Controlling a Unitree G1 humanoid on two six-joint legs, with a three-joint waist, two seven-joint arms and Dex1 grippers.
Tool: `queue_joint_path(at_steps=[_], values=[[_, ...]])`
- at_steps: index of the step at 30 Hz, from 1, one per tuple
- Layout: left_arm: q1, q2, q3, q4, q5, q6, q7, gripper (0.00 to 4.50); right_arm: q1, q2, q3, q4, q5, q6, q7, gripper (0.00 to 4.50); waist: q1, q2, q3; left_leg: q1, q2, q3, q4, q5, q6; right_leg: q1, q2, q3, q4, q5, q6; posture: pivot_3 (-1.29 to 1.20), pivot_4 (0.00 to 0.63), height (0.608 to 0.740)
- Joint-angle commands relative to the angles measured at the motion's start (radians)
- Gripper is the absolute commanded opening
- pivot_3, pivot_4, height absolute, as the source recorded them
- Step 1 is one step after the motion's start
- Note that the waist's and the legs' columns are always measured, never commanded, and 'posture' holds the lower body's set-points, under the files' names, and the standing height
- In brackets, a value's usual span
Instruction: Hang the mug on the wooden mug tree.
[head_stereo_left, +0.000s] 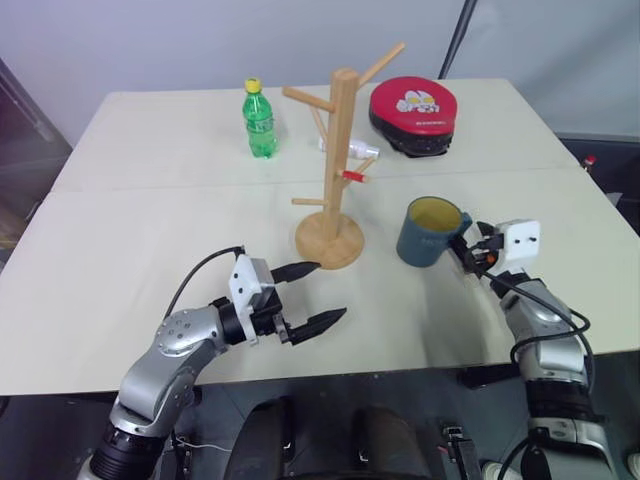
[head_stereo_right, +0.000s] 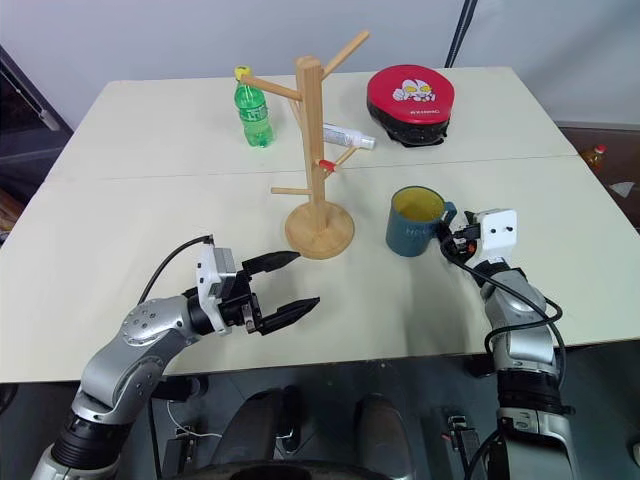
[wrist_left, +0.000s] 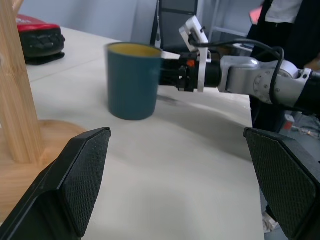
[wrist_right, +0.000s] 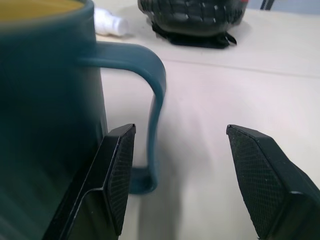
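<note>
At the right hand (head_stereo_left: 474, 250): mug (head_stereo_left: 428, 232) stands upright on the table (head_stereo_left: 150, 290), handle turned toward that hand. Fingers are spread, one finger (wrist_right: 117, 172) sitting in the handle loop next to the mug wall, the other out past the handle, so the handle strap is between them but nothing is clamped. Mug isn't held, by the look of it. Left hand (head_stereo_left: 312, 297) hovers low over the table with fingers wide apart and empty, pointing across toward the mug; the tree (head_stereo_left: 338, 175) stands just ahead of it, base close to its upper fingertip, no contact visible. Tree sits between the two hands, mug well to the right-hand side of it. All pegs carry no mug. Progress: early, nothing hung yet. Left to do, as I read it: close on the handle, lift, carry over to the tree, slip the loop over a free peg, release.
</note>
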Motion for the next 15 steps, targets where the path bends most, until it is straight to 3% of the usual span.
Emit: queue_joint_path(at_steps=[1,15], values=[[-0.005,0.002,0.007,-0.019,-0.002,-0.018,-0.004,4.5,0.003,0.003,-0.026,-0.008,0.013,-0.029,0.0,2.97,0.0,0.0,0.0,0.0,0.0,0.0,0.0,0.0,0.0,0.0,0.0,0.0,0.0,0.0,0.0,0.0,0.15,0.74],[-0.012,0.003,0.004,-0.016,-0.002,-0.014,-0.008,4.5,-0.056,0.006,-0.009,0.122,0.012,-0.092,0.056,2.97,-0.001,0.0,0.0,0.0,0.0,0.0,0.0,0.0,0.0,0.0,0.0,0.0,0.0,0.0,0.0,0.0,0.15,0.74]])
